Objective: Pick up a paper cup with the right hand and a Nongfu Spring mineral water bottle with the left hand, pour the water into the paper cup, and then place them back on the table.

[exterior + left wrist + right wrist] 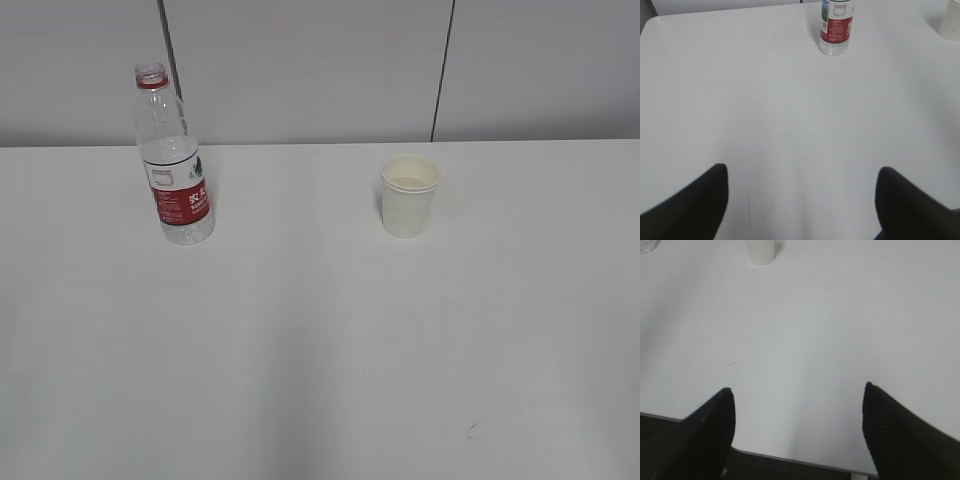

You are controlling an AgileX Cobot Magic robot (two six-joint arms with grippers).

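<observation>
The counter (320,350) fills nearly all I can see: a plain white top with a few faint specks, and neither arm shows in the exterior view. From that I judge the job is at its very start, with the reach toward both things not yet made.

The Nongfu Spring mineral water bottle (172,160) stands upright, its cap apparently off, with only the red neck ring at the top. Through the left wrist camera it sits far ahead of the left pincer (802,200) and a little to its right, well apart from the fingers (690,205). That pincer is spread wide, with bare counter between its two tips and nothing held.

The paper cup (409,195) stands upright too, well apart from the bottle. Through the right wrist camera it is far ahead of the right pincer (797,430) and somewhat to its left, cut off by the top edge of the frame. This pincer is also wide apart and empty, hovering near the counter's near edge.

Next, as I read it, each arm must travel forward. The left has to straddle the bottle around its label, and the right has to close gently on the cup, since thin paper will likely crush under a hard squeeze.
</observation>
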